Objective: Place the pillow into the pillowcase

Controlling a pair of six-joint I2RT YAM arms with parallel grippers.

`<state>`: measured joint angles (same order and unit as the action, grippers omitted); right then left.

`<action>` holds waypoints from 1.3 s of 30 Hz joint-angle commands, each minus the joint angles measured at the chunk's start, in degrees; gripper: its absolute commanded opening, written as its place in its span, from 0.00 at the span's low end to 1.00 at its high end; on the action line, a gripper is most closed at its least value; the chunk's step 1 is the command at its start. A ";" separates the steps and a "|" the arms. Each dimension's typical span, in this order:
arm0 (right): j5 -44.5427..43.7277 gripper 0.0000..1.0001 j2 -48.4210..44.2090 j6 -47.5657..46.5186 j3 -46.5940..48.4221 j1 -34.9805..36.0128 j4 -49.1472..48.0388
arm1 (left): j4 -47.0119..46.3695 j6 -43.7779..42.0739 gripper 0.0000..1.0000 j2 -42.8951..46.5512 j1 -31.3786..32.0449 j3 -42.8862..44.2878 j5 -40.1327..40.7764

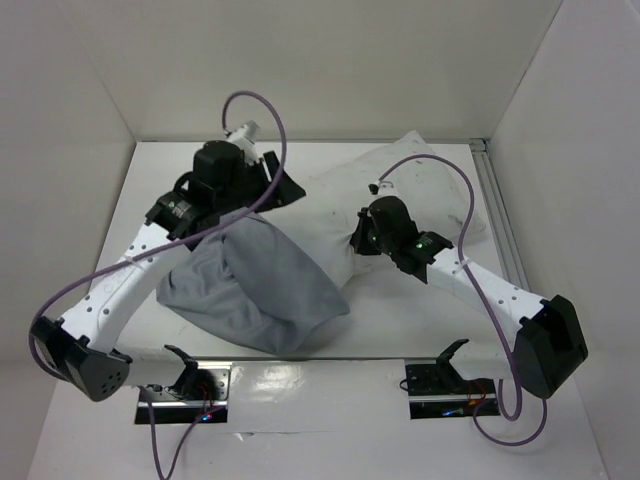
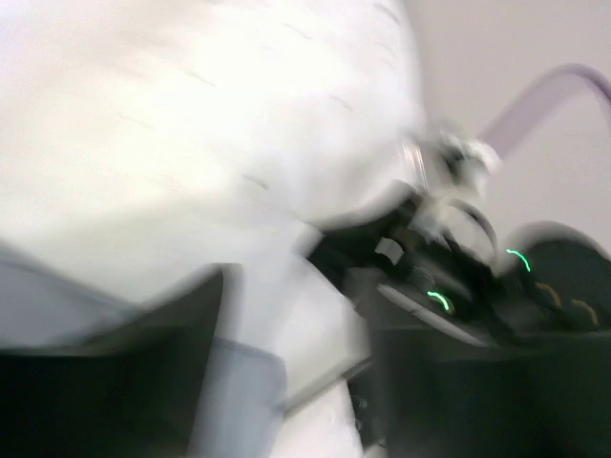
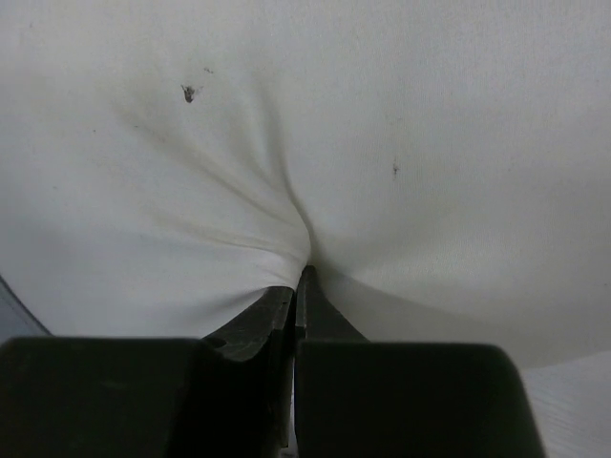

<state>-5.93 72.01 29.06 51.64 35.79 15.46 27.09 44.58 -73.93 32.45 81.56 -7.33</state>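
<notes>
The right gripper (image 3: 301, 286) is closed completely. Its two black fingers (image 3: 253, 324) pinch a small fold of the large plump white rectangular fabric pillow (image 3: 401, 143), and the cloth gathers in creases toward the fingertips. A few small dark specks are on the white fabric above the pinch. In the top view this gripper (image 1: 362, 240) sits at the near side of the pillow (image 1: 330, 205), about at its middle. It is close to the edge of the limp, wrinkled, thin mid-grey fabric pillowcase (image 1: 260, 290).

The left gripper (image 1: 278, 190) is at the far left side of the pillow, where the grey cloth meets the white one. Its wrist picture is strongly blurred, so I cannot tell how wide the jaws stand or if they hold something. The white pillow (image 2: 191, 124), a strip of grey pillowcase (image 2: 243, 382) and the right gripper are recognisable there.

The pillow lies diagonally on the flat white table (image 1: 420, 320). Its left part is covered by the pillowcase, which bulges there. Its right part is uncovered and points to the far right. A thin purple cable (image 1: 418, 158) curves above the uncovered part of the pillow.
</notes>
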 commanded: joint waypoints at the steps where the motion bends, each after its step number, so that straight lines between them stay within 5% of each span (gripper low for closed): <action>1: 2.07 0.00 -1.17 -1.19 -0.84 0.68 -0.88 | 7.97 -1.77 0.81 -4.37 -7.90 1.67 5.82; 4: 1.54 0.00 -1.17 -1.72 -0.23 0.68 -0.35 | 6.05 -2.30 0.91 -7.35 -16.78 -0.95 1.12; 7: 1.54 0.00 -1.17 -1.72 0.39 0.68 -0.35 | 4.20 -2.83 0.88 -11.39 -22.77 -0.18 -1.98; 12: 1.01 0.00 0.14 -2.25 1.53 0.68 0.26 | 9.82 -5.37 0.81 -23.34 -25.06 3.69 -0.93; 19: -0.22 0.00 0.68 -2.25 2.06 1.21 0.80 | 8.42 -4.76 0.75 -24.77 -25.15 -0.70 -1.80; 23: -0.22 0.00 1.91 -2.78 3.12 1.21 0.80 | 7.10 -4.24 0.47 -25.39 -25.15 -0.08 -1.29; 24: -0.22 0.00 1.91 -2.78 3.12 1.21 1.32 | 7.10 -4.24 0.32 -25.39 -25.15 0.44 -1.28; 28: -0.74 0.00 1.91 -3.30 3.64 1.21 1.32 | 7.10 -5.46 0.00 -25.39 -24.63 4.13 -0.75; 39: -0.22 0.00 1.91 -4.53 8.29 1.74 2.55 | 7.71 -10.12 0.00 -24.86 -12.42 21.96 -6.54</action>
<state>-6.85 73.80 25.50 54.19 36.23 18.55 37.36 36.82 -100.12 14.92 96.79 -8.14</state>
